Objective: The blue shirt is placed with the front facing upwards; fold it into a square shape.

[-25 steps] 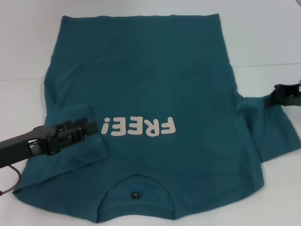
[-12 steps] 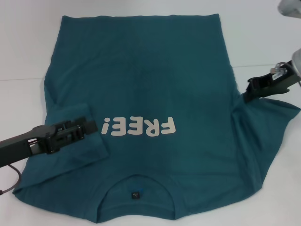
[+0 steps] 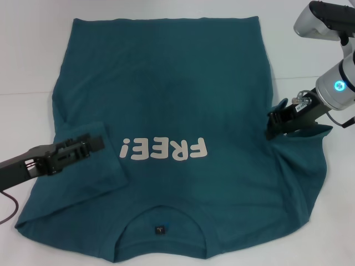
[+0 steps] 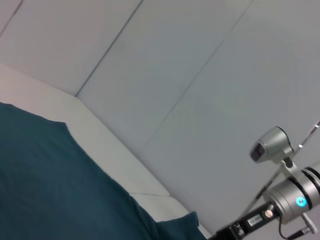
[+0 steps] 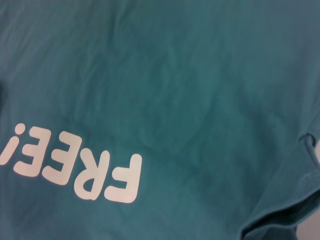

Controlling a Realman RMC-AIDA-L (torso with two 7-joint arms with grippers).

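Since the earlier frames the right gripper (image 3: 275,123) has moved from the right edge of the frame inward, and it brings the right sleeve (image 3: 302,128) with it; the sleeve now stands bunched at the middle right of the head view. The left gripper (image 3: 83,147) has drawn back a little toward the left.

The jaws of the right gripper are closed on the edge of the sleeve, and the cloth rises up to them. For the left gripper I cannot tell how far the jaws are open; it lies low over the left sleeve (image 3: 91,177), which is folded in onto the body of the shirt.

The blue shirt (image 3: 166,94) lies flat on the white table (image 3: 28,61) and fills the middle of the frame. Its collar (image 3: 162,216) is at the bottom edge and the hem at the top. The pale "FREE!" lettering (image 3: 165,148) reads upside down in the centre, between the two grippers. The right wrist view shows the same lettering (image 5: 75,167) and wrinkled cloth.
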